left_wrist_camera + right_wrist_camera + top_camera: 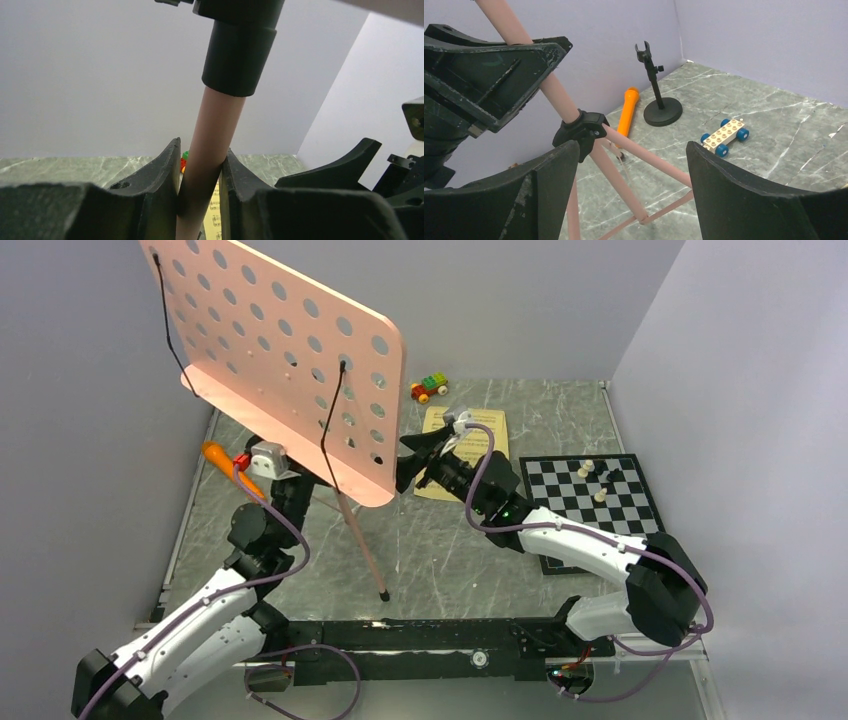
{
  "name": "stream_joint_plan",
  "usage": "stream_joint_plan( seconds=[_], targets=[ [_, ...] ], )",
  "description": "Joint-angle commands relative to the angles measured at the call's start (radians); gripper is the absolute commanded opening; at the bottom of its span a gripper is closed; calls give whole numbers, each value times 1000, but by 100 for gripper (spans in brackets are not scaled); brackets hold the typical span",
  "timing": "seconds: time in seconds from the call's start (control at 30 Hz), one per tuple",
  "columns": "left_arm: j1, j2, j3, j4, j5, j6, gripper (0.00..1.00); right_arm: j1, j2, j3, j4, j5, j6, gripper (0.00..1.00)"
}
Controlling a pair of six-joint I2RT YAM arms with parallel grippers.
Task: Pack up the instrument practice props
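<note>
The pink perforated music stand (280, 350) stands on its tripod at the left. My left gripper (200, 170) is shut on its pink pole (212, 135), just below the black collar (240, 55). My right gripper (631, 150) is open beside the stand's right edge, and the tripod legs (649, 159) and black hub (581, 131) show between its fingers without touching them. The orange microphone (628, 112) lies on the table by the left wall. The black round-based mic stand (659, 100) stands upright next to it. Yellow sheet-music pages (480, 430) lie partly under the right arm.
A chessboard (620, 508) with a few pieces lies at the right. A red, green and yellow block car (430, 388) sits at the back. A beige block car with blue wheels (725, 136) sits near the mic stand. Grey walls close in on three sides.
</note>
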Motion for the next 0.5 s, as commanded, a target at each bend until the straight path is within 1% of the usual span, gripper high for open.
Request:
stream_joint_plan(
  seconds=[0.0,0.1,0.23,0.37,0.47],
  targets=[
    [-19,28,-72,-538,-357,-213,0,8,-17,24,26,60,-41,83],
    [-19,51,-6,-625,-452,-235,0,8,-15,31,18,76,-37,83],
    [-21,101,62,-688,-516,-261,0,8,-11,47,-2,81,-31,83],
    [-24,150,109,-698,-521,-266,0,8,-6,53,-3,80,-31,83],
    [-27,175,89,-688,-493,-291,0,8,-5,56,-12,75,-32,83]
  ],
)
